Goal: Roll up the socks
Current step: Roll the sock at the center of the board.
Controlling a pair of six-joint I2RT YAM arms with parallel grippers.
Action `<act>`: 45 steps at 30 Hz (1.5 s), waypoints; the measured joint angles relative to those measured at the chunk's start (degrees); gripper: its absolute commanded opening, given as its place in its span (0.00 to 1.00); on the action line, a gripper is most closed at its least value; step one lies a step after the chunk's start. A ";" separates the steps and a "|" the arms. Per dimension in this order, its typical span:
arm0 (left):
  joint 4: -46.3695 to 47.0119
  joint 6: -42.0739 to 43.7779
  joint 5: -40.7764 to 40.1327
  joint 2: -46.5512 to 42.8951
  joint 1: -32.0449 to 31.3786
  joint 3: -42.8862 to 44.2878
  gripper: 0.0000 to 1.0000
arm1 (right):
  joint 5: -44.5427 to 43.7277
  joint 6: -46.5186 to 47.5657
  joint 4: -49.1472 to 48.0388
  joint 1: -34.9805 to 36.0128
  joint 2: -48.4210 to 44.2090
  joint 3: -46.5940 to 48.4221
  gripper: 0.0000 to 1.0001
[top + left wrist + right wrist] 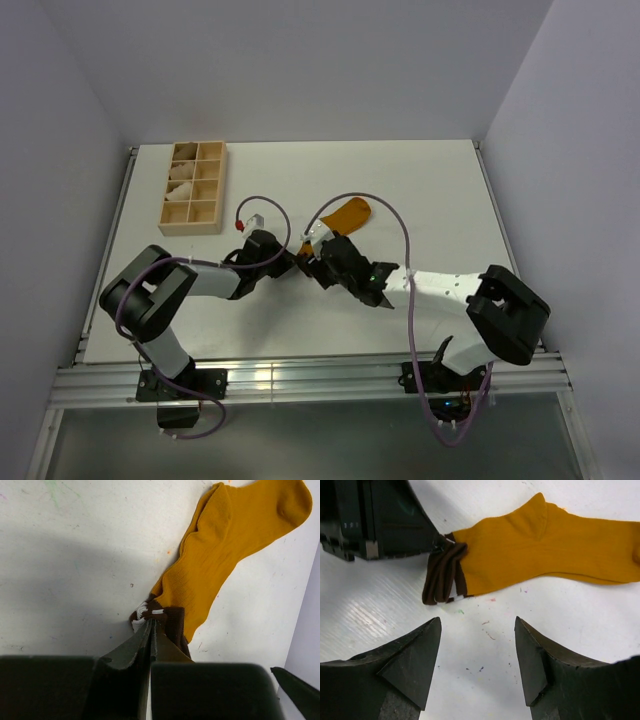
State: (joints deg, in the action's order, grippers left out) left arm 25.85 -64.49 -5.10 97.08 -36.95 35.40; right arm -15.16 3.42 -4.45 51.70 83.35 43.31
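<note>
The left gripper (151, 626) is pinching tightly onto the bunched dark cuff (442, 572) of the soft, limp sock (230, 555) lying flat on the surface (430, 190), while the right gripper (477, 624) is hovering spread wide, empty, near that cuff.

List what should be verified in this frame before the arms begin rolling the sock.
1. The left gripper is shut on the cuff: ok.
2. The right gripper is open and empty, hovering just short of the cuff: ok.
3. The sock lies stretched out on the table: ok, though the cuff is bunched.
4. The left pinch holds both layers of the cuff: cannot tell.
5. A roll is started: not ok, the foot is fully unrolled.
6. The wooden tray is well apart from the sock: ok.
</note>
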 measured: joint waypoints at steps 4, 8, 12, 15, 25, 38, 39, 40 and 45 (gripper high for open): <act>-0.59 -0.63 -0.31 -0.26 -0.02 0.00 0.07 | -5.97 4.33 -7.56 4.13 -0.11 -4.74 0.68; -1.51 -1.11 -0.50 -0.72 -0.02 0.00 0.07 | -10.64 8.11 -15.76 7.91 0.70 -6.27 0.68; -2.56 -1.20 -0.85 -1.27 -0.04 -0.02 0.07 | -13.22 10.91 -22.84 10.56 2.21 -6.67 0.67; -2.99 -1.22 -0.94 -1.40 -0.07 -0.04 0.06 | -14.29 12.15 -26.60 11.74 3.19 -7.21 0.67; -3.89 -1.22 -1.27 -1.68 -0.07 -0.04 0.06 | -15.76 12.48 -32.87 14.36 7.54 -10.97 0.67; -3.91 -1.20 -1.25 -1.68 -0.07 -0.02 0.06 | -17.42 14.10 -36.15 14.80 15.58 -9.66 0.66; -3.91 -1.20 -1.22 -1.68 -0.07 -0.02 0.06 | -17.55 14.36 -36.59 14.80 16.26 -9.31 0.66; -3.91 -1.20 -1.25 -1.68 -0.07 -0.02 0.06 | -17.84 14.60 -36.83 14.80 16.90 -8.92 0.66; -3.91 -1.20 -1.25 -1.68 -0.07 -0.02 0.06 | -18.05 15.26 -37.57 14.43 18.93 -8.00 0.63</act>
State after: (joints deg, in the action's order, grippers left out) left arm 21.93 -65.69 -6.35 95.39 -37.01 35.38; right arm -33.21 18.68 -42.02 66.13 102.28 35.31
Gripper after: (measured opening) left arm 0.067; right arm 0.644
